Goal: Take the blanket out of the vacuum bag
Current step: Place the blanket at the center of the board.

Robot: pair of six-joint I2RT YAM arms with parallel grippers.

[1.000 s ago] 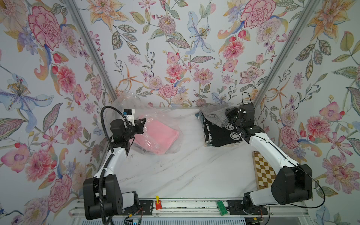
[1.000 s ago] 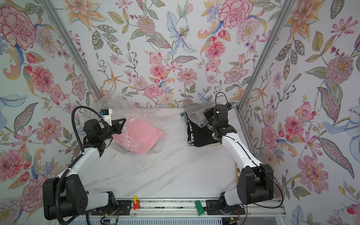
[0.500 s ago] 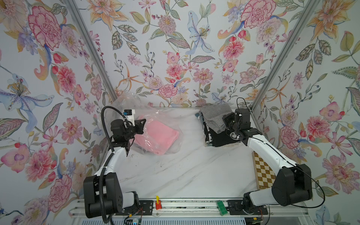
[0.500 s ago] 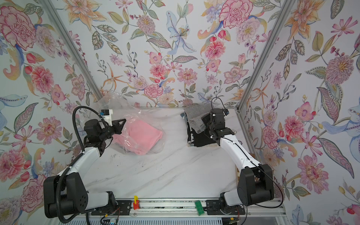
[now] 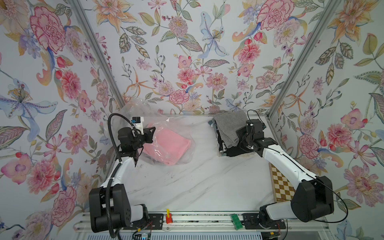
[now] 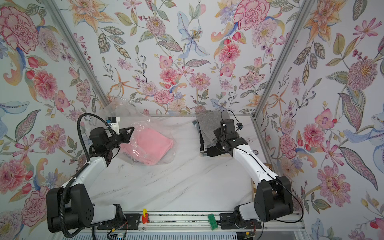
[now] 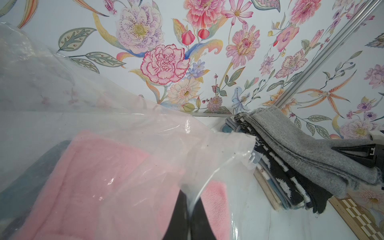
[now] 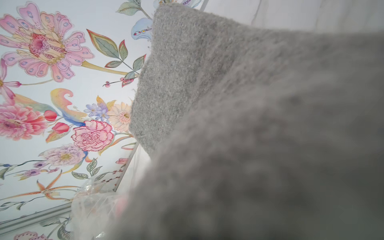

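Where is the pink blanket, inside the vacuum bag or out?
Inside. In both top views the clear vacuum bag wraps the folded pink blanket, and in the left wrist view too.

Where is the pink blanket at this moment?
In both top views, the pink blanket lies inside the vacuum bag at the table's far left, beside the left claw.

Left claw (image 7: 190,200) tight on vacuum bag (image 7: 145,133), blanket (image 7: 87,176) inside

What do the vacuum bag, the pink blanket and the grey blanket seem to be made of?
Vacuum bag: thin clear plastic, glossy; it crinkles and shows glints. Pink blanket: probably soft fleece, matte, with a fine nap. Grey blanket: perhaps fuzzy wool or fleece; loose fibres at its edges.
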